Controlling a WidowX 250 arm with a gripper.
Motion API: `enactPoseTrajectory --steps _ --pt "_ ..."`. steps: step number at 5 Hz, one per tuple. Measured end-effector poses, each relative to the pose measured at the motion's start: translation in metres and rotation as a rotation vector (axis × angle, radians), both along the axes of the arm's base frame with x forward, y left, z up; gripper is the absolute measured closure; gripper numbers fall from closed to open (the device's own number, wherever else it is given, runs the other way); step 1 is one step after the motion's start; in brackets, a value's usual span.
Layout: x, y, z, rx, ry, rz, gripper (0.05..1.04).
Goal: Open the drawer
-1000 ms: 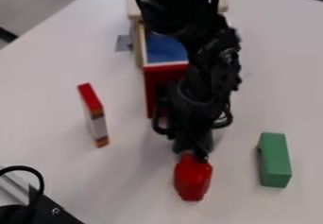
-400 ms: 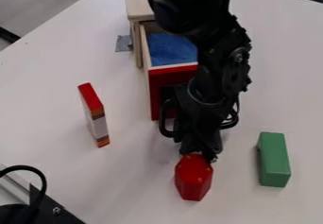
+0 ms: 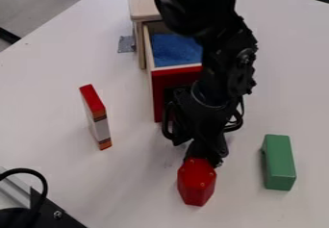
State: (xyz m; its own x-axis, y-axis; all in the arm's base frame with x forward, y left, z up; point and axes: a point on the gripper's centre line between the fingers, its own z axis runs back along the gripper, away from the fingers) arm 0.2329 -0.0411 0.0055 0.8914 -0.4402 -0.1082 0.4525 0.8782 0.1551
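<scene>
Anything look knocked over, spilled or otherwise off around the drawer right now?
Nothing looks spilled or damaged, and the drawer stands open, apparently straight. The one oddity: the red block sits right at the lower end of the gripper, in front of the drawer; I can't tell whether they touch.

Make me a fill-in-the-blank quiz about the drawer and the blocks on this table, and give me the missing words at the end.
The drawer stands ____, not shut.
The lining inside it is coloured ____.
The block at the lower end of the arm is coloured ____.
The long block at the right of the view is coloured ____.

Missing words: open; blue; red; green.
</scene>
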Motion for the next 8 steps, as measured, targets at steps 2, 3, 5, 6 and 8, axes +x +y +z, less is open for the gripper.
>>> enactPoseTrajectory --steps 2,3,5,6,8 --pt "-0.002 0.001 0.027 -0.023 -0.027 -0.020 0.080" --pt "0.000 0.005 0.048 -0.069 -0.046 -0.001 0.084" --pt "0.015 0.022 0.094 -0.177 -0.084 0.049 0.084" --pt "0.017 0.036 0.112 -0.210 -0.126 0.099 0.084" --pt "0.020 0.054 0.112 -0.180 -0.181 0.173 0.084"
